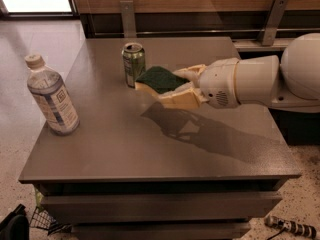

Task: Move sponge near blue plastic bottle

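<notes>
While the end effector grips it above table, sponge green-side up, long axis toward can.

Matt cream plastic gripper, over the smooth grey table, pinches the rough-topped sponge.

Sponge: a small wavy-edged sponge, dark green scouring top over pale yellow foam, is hanging in the air above the middle of the grey table, green side up.
Bottle: a clear bluish plastic bottle with a cream cap is standing upright by the table's left edge, well apart from the sponge.
Gripper: the cream gripper is pinching the sponge's right end.
</notes>
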Motion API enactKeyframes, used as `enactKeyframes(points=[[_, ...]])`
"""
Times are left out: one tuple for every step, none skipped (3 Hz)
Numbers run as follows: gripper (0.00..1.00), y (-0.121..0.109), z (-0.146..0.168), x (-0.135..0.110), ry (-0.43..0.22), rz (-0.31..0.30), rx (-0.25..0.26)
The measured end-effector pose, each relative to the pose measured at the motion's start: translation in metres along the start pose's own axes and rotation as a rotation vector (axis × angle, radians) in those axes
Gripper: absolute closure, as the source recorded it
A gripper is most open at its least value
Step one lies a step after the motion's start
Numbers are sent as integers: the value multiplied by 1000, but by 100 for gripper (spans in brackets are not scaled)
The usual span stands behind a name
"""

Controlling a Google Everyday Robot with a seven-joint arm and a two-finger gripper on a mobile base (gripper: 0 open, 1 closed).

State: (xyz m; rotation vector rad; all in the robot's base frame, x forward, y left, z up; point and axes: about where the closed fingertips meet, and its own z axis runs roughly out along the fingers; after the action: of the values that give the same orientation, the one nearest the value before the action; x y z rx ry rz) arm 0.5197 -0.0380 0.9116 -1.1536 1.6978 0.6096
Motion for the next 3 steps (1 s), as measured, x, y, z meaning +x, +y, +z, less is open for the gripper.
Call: enactKeyframes(points=[[100, 56, 36, -6, -2, -29, -106], [100, 90, 64, -13, -5, -37, -188], [86, 111, 86, -14, -40, -20, -225]])
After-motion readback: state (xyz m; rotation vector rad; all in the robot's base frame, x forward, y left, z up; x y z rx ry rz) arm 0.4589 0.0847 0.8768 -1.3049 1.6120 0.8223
